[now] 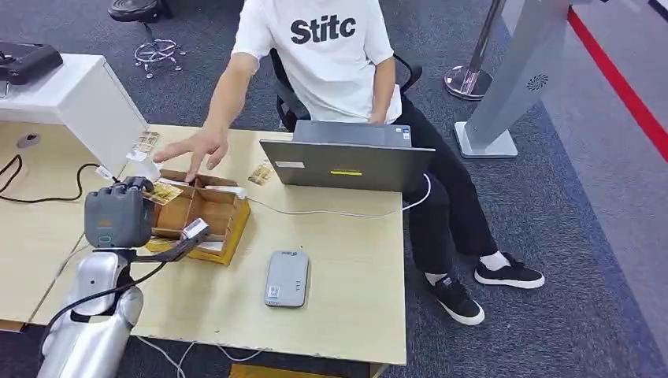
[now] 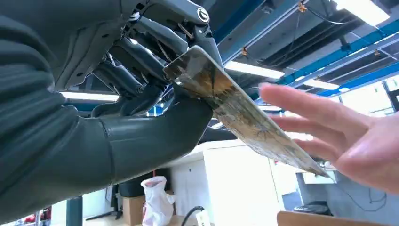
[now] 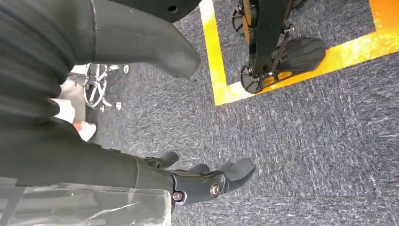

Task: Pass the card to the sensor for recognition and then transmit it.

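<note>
1. Wooden counter [image 1: 346,260] stood on grey carpet, with a seated person [image 1: 331,55] behind an open laptop [image 1: 346,161].
2. Left hand [image 1: 118,216] pinched the card [image 2: 244,115] between thumb and fingers, raised over the cardboard box [image 1: 209,216].
3. Person's hand [image 1: 193,150] reached in with fingers spread, just beside the card's far end.
4. Grey sensor [image 1: 287,278] lay flat on the counter, apart from the box.
5. Right hand [image 3: 202,181] hung over the floor, fingers loosely apart, holding nothing.
</note>
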Controlling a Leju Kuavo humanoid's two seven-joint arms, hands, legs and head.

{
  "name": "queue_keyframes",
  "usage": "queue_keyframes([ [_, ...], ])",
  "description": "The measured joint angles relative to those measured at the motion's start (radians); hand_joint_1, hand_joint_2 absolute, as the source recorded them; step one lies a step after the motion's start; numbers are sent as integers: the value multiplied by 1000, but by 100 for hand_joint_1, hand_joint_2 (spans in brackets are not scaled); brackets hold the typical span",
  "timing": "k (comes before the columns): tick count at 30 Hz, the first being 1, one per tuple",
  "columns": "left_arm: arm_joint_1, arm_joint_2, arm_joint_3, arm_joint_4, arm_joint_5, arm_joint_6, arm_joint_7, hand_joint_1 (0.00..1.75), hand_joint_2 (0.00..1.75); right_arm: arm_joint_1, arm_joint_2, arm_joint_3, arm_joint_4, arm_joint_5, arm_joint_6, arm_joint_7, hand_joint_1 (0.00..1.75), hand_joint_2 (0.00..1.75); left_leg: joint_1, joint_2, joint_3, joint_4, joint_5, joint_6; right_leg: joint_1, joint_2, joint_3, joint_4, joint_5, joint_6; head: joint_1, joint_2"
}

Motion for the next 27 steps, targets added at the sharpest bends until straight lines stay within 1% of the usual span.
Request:
queue_keyframes([
  [24,-15,-10,23,-50,24,0,-10,175,175,0,2,-3,0,10,0,0,0,175,0,1,-1,0,0,0,0,2,-2,0,0,0,0,0],
  [25,-15,-10,24,-50,25,0,-10,0,175,0,2,-3,0,10,0,0,0,175,0,1,-2,0,0,0,0,2,-2,0,0,0,0,0],
  [27,-14,-10,31,-53,34,1,-15,0,175,0,3,-3,0,10,0,0,0,175,0,1,-2,0,0,0,0,2,-2,0,0,0,0,0],
])
